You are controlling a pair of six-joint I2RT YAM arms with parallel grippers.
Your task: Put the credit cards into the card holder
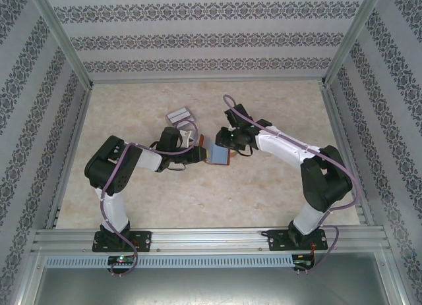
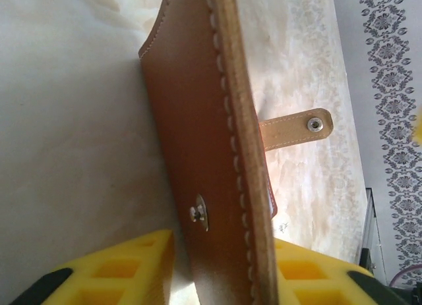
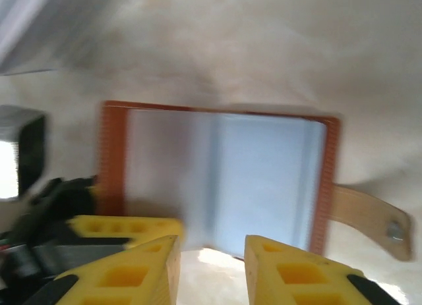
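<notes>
Card holder (image 1: 219, 155): I'm seeing it at the centre of the overhead frame, between the two wrists. It is spread open, with the grey-blue inside facing the right wrist camera and the clasp tab (image 2: 297, 129) sticking out sideways.
Left gripper (image 2: 224, 272): I'm releasing the holder's brown cover, edge-on between the yellow fingers.
Right gripper (image 3: 211, 255): its fingers are standing parted with nothing between them, just below the holder's lower edge — this view is blurring.
Credit cards (image 1: 179, 114): they're lying in a small pale stack above and left of centre, apart from both grippers.
Step in hand: I'm judging that the holder is being presented open. I'd be sending the right arm for one card, pinching it by a short edge.
Table (image 1: 264, 193): pale, marbled and flat — thin cards may be resisting a clean lift.
Room: patterned wallpaper walls (image 1: 198, 41) are enclosing the table, with an aluminium frame (image 1: 211, 238) running along the bottom.
</notes>
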